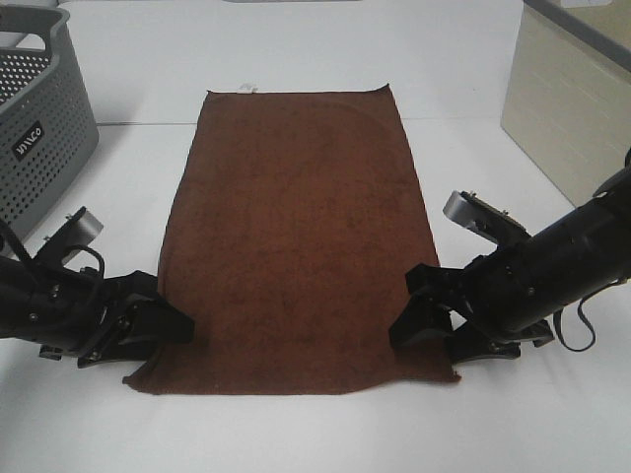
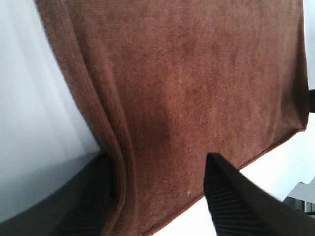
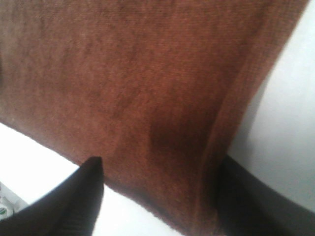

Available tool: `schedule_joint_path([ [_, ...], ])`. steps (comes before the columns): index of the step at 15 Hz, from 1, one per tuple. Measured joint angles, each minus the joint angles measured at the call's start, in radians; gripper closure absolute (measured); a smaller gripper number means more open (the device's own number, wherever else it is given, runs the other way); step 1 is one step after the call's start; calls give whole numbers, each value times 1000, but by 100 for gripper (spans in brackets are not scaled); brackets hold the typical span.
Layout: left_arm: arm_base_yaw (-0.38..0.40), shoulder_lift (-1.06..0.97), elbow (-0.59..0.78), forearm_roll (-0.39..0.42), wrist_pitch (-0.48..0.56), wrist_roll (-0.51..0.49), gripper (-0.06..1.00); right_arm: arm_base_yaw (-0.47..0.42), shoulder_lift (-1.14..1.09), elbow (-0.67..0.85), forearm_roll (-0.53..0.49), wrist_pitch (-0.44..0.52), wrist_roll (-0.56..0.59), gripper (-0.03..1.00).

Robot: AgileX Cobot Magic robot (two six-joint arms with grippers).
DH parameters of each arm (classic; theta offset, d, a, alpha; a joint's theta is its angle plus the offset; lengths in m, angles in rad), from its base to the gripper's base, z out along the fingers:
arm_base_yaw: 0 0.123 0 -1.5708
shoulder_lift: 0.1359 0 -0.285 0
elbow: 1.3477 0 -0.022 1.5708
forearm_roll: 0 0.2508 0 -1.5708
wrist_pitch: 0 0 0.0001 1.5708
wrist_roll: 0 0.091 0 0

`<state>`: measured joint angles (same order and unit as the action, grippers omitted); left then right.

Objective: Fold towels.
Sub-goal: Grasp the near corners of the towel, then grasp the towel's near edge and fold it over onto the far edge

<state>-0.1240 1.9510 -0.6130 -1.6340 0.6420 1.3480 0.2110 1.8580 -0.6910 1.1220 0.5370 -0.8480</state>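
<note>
A white table (image 1: 315,434) fills the high view. Nearest the camera, a bare strip of it runs along the front.

Just past that strip lies the near short edge of the towel (image 1: 296,236), straight but with both corners poking slightly outward. The left gripper (image 1: 177,325) sits low at the near left corner. The right gripper (image 1: 404,310) sits low at the near right corner. Each reaches in from its own side.

In the left wrist view the two dark fingers (image 2: 231,196) are spread wide, with the towel's corner and a raised ridge along its long edge between them. They are not pinched on the cloth. In the right wrist view the fingers (image 3: 88,191) are likewise wide apart, straddling the other near corner without clamping it.

Bare table flanks both long edges of the towel.

The towel is a dark reddish-brown terry rectangle lying flat in the middle of the table, with its long sides running away from the camera. The surface is plain and mostly smooth, with faint curved creases towards the far right. A small white tag (image 1: 246,89) shows at the far short edge.

Further back on the left stands a grey perforated basket (image 1: 39,128), well clear of the towel. At the far right is a beige cabinet (image 1: 562,108), also apart from it.
</note>
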Motion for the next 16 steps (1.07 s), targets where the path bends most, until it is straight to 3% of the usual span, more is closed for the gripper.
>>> schedule_joint_path([
  [1, -12, 7, -17, 9, -25, 0, 46, 0, 4, 1, -15, -33, 43, 50],
  [4, -13, 13, -28, 21, -80, 0, 89, 0, 14, 1, -34, -81, 85, 88],
  [5, -13, 13, -28, 23, -85, 0, 93, 0, 17, 1, -36, -85, 88, 97],
  [8, -13, 11, -28, 36, -84, 0, 94, 0, 13, 1, -40, -85, 128, 97],
  [12, -13, -64, -15, 157, -82, -71, 94, 0, -81, 32, -77, -45, 191, 97],
  [16, -13, -186, 115, 193, -82, -91, 94, 0, -194, 144, -82, 16, 194, 97],
])
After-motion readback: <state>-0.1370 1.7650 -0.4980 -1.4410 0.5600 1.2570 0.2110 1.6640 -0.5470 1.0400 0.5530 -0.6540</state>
